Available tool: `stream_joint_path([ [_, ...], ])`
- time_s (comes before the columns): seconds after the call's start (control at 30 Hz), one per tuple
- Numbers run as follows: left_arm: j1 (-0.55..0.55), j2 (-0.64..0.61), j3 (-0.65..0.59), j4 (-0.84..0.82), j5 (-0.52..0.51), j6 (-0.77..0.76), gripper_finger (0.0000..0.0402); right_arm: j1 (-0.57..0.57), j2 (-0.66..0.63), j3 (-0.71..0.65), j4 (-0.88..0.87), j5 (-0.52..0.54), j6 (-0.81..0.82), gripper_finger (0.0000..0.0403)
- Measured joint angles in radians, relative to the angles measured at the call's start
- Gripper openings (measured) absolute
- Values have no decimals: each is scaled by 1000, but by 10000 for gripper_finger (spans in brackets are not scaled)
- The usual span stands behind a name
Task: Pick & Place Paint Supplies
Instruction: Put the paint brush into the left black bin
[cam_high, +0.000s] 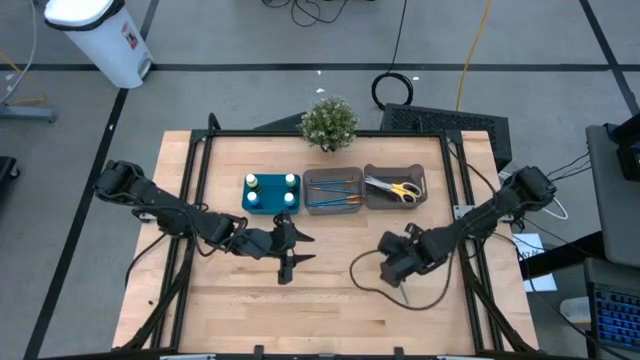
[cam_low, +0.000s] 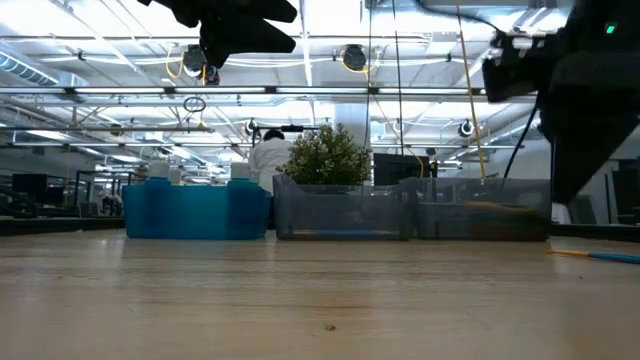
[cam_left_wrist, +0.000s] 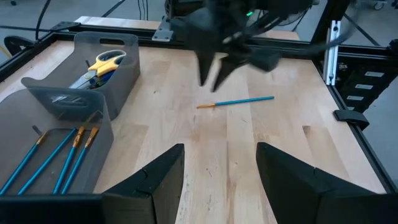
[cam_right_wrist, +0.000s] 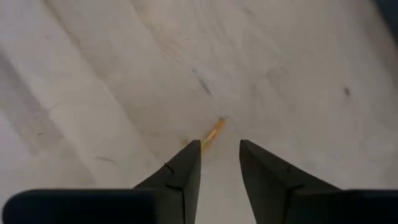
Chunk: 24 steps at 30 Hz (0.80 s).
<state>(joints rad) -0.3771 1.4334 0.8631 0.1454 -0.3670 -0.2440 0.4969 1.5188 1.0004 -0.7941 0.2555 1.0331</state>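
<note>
A wooden table (cam_high: 330, 310) holds two dark robot arms. The right claw (cam_right_wrist: 220, 155) hangs low over the bare boards, pointing down, its two fingers (cam_right_wrist: 186, 165) set a narrow gap apart with nothing clamped between them. A thin blue brush (cam_left_wrist: 239, 101) with an orange tip lies flat on the wood directly under that claw; in the right wrist view only the orange tip pokes out just beyond the fingertips, and whether a finger touches it is hard to say.

The left claw (cam_left_wrist: 221, 171) hovers above the middle of the table, its fingers spread wide and empty, facing the right claw.

Beyond both claws, along the table's far edge, stand three containers in a row. A teal tray (cam_high: 270, 205) carries small white-capped bottles (cam_high: 252, 182). Next to it a grey bin (cam_high: 333, 176) holds more blue brushes (cam_left_wrist: 62, 155). The last grey bin (cam_high: 395, 170), nearest the right claw, holds yellow-handled scissors (cam_high: 404, 189). A small potted plant (cam_high: 329, 123) sits behind the bins.
</note>
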Motion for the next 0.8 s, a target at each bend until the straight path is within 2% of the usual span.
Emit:
stream_joint_path([
  [0.4,0,0,0,-1,0,-1,209,-125,14,-133,205,-155,-106,95],
  [0.8,0,0,0,-2,1,0,209,-150,13,-199,287,-155,-103,91],
])
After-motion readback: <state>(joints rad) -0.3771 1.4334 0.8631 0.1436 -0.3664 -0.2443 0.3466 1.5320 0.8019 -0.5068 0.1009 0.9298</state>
